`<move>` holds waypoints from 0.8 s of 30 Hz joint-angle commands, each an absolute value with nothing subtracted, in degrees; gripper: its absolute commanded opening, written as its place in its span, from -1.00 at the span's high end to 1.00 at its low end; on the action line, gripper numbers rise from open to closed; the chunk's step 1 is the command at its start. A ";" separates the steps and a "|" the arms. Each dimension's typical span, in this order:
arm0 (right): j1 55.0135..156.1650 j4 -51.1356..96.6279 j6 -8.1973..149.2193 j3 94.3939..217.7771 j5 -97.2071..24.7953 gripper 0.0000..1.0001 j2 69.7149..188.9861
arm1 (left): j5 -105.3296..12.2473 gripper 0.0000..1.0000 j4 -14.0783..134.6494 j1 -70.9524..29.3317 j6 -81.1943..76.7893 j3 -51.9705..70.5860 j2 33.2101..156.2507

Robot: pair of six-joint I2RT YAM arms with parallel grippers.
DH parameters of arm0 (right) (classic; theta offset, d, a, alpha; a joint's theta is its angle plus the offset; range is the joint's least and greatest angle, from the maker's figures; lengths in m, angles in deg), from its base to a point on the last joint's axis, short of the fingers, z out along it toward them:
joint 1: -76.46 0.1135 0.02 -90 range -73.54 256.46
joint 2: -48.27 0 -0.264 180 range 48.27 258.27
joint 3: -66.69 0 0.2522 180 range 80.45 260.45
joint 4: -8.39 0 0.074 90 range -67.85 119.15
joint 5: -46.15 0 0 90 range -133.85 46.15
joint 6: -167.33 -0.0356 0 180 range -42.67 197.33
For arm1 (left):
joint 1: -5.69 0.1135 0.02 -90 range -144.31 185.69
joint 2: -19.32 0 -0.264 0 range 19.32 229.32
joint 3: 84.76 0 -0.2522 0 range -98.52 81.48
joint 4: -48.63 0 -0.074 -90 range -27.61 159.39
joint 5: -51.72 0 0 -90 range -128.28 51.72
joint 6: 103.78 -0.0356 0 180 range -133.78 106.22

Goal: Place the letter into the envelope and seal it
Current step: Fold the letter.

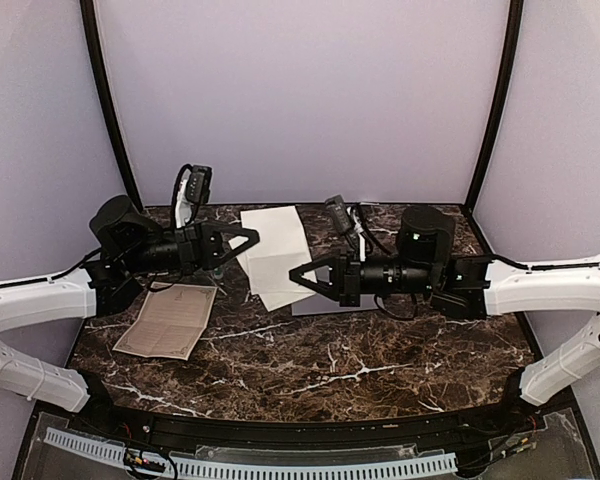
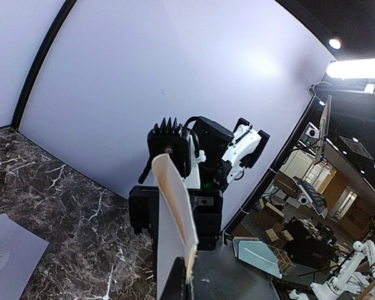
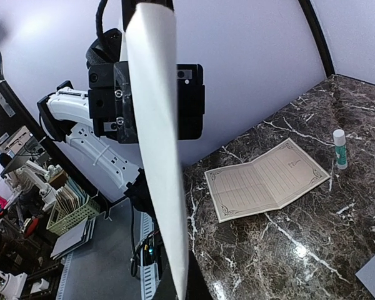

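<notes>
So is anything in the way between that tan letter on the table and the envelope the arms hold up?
Nothing visible. The letter lies unfolded on the marble, the glue stick standing clear of it. But the left gripper and right gripper are both at the envelope, so neither looks free to fetch it.

Lower end of envelope (image 3: 156, 125) cut off; right jaws largely hidden behind it; letter (image 3: 265, 184) print unreadable.

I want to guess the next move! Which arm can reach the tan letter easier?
Probably the left. The tan letter lies on the left side of the table, near the left gripper; the right gripper is farther away. Left must first let go of the envelope.
</notes>
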State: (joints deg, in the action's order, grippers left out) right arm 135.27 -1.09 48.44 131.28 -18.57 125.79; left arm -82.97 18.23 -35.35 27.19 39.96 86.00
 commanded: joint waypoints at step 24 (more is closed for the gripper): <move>134.06 -2.65 46.61 127.53 -19.03 0.45 120.66 | -86.73 1.00 18.61 -32.80 25.57 40.14 85.53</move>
State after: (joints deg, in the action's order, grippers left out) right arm 134.55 -0.96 46.04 126.82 -17.98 121.00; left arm -83.36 19.12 -33.10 26.90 40.27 86.00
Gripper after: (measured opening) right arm 0.059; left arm 0.008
